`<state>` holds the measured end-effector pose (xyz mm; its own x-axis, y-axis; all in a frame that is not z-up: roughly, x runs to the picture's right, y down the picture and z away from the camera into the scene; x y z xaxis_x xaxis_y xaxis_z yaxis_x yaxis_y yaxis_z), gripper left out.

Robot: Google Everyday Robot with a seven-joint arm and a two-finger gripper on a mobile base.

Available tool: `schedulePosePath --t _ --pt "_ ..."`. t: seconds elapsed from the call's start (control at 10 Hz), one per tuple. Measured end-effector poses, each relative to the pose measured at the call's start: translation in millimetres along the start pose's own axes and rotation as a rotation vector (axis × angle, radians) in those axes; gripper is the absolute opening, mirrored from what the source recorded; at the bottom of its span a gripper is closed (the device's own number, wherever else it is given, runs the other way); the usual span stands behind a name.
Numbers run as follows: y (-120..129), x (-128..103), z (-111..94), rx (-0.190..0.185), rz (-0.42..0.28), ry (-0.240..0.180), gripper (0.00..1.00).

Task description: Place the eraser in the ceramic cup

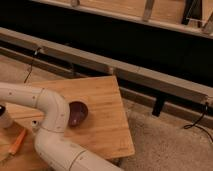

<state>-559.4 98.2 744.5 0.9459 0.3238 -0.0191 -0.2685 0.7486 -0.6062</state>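
Note:
The ceramic cup is a whitish cylinder at the left edge of the wooden table, and the frame cuts part of it off. My white arm rises from the bottom, bends at an elbow over the table and runs out past the left edge above the cup. The gripper is out of view beyond that edge. No eraser shows; it is hidden or out of view.
A dark maroon bowl sits just right of the elbow. An orange stick lies at the front left, with a small white object beside the arm. A long metal rail and cables run behind the table.

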Motion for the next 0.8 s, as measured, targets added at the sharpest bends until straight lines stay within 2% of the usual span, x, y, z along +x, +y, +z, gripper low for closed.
schedulePosePath --t 0.4,0.5,0.8 --pt "-1 4 -5 0.009 -0.006 -0.013 0.79" --pt "-18 17 -21 0.039 0.055 -0.019 0.79" --pt "-16 16 -19 0.04 0.054 -0.018 0.79"
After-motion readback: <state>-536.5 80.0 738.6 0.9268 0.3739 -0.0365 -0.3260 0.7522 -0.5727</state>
